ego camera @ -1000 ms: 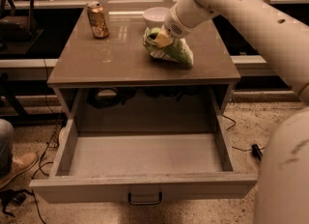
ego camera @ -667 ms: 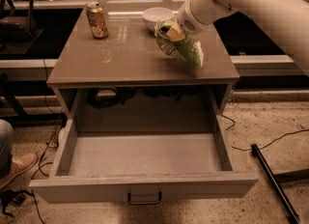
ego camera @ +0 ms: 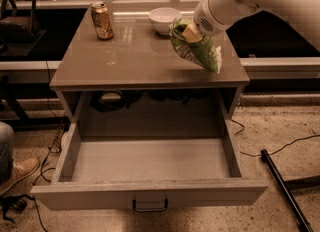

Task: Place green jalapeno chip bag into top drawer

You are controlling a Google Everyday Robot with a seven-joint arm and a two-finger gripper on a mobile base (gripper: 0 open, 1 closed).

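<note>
The green jalapeno chip bag (ego camera: 199, 51) hangs tilted in the air above the right part of the cabinet top, held at its upper end. My gripper (ego camera: 186, 32) is shut on the bag, at the end of the white arm coming in from the upper right. The top drawer (ego camera: 150, 163) is pulled fully open below the cabinet top, and its inside shows nothing in it. Its front has a small dark loop handle (ego camera: 149, 205) at the centre.
A copper-coloured soda can (ego camera: 102, 20) stands at the back left of the cabinet top (ego camera: 125, 56). A white bowl (ego camera: 164, 20) stands at the back centre, just left of the gripper. Cables and a dark pole (ego camera: 282, 188) lie on the floor at the right. A shoe (ego camera: 15, 173) is at the left.
The gripper has lifted the chip bag off the cabinet top and carried it a little to the right and toward the front. The drawer has stayed open.
</note>
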